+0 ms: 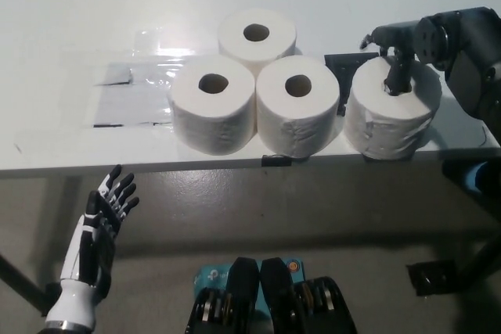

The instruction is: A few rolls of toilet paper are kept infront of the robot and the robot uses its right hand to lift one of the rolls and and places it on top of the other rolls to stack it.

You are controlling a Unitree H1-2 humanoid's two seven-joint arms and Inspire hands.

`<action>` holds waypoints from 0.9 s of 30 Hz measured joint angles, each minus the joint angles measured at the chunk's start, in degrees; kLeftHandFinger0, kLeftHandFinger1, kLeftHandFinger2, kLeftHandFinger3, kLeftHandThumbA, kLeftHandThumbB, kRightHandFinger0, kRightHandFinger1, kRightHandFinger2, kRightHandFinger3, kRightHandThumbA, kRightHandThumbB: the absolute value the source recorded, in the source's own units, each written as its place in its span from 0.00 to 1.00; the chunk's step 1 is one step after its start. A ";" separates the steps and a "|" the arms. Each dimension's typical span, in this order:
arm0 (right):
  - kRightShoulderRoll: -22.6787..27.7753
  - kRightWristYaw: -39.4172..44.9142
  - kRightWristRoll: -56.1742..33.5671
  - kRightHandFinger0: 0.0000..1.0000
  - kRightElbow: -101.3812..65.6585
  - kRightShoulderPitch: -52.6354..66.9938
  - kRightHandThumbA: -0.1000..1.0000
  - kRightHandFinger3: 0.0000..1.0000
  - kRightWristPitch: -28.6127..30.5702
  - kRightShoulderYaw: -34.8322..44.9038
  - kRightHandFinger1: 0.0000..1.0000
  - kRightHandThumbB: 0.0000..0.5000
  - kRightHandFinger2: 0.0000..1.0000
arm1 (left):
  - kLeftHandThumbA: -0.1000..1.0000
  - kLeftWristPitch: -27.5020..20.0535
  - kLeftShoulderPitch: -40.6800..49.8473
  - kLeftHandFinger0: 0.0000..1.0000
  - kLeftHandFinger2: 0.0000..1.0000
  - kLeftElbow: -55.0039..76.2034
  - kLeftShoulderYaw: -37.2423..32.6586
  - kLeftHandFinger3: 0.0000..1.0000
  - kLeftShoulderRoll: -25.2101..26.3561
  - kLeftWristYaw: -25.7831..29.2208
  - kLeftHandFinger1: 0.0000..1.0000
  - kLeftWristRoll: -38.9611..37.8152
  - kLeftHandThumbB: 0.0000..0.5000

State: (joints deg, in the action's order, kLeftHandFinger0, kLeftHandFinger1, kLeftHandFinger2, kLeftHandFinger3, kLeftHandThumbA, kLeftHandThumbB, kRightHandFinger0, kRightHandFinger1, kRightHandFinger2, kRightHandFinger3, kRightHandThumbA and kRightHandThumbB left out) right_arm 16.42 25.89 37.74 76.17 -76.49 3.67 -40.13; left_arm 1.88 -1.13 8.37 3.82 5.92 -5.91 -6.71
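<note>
Three white toilet paper rolls stand upright in a cluster on the white table (pixel 63 21): a front left roll (pixel 213 113), a front middle roll (pixel 298 113) and a back roll (pixel 257 39). A fourth roll (pixel 393 124) stands to their right near the table's front edge, close beside the middle roll. My black right hand (pixel 403 48) is over it, with a finger pushed down into its core and the rest of the hand at its far rim. Whether the roll's base touches the table is unclear. My white left hand (pixel 100 232) rests open below the table edge at lower left.
A clear plastic sheet with grey patches (pixel 129 95) lies flat on the table left of the rolls. A dark patch (pixel 341 61) shows behind the fourth roll. A small black mark (pixel 275 160) sits on the table's front edge. The table ends just right of the fourth roll.
</note>
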 measured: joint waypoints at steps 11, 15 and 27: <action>-0.01 -5.00 1.29 0.67 0.03 0.38 0.78 0.78 1.49 -2.28 0.69 0.00 0.73 | 1.00 0.20 -0.66 1.00 1.00 0.00 0.90 1.00 -0.01 0.01 1.00 -1.04 1.00; 0.00 -8.32 2.32 0.19 -0.11 0.66 0.64 0.61 1.66 -3.27 0.25 0.00 0.35 | 1.00 0.25 -0.84 1.00 1.00 -0.01 1.13 1.00 -0.02 0.01 1.00 -1.13 1.00; -0.08 -15.34 3.12 0.27 1.96 0.41 0.79 0.85 1.62 -2.87 0.41 0.66 0.62 | 1.00 0.47 -0.82 1.00 1.00 0.21 1.68 1.00 -0.10 0.05 1.00 -1.16 1.00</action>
State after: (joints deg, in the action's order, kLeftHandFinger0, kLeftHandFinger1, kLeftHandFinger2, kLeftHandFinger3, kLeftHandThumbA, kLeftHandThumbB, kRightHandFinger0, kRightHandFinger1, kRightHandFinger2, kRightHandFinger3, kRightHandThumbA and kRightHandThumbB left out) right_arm 16.34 10.54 40.86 78.13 -76.07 5.29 -43.00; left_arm 2.35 -1.95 8.58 5.49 5.82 -5.86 -7.87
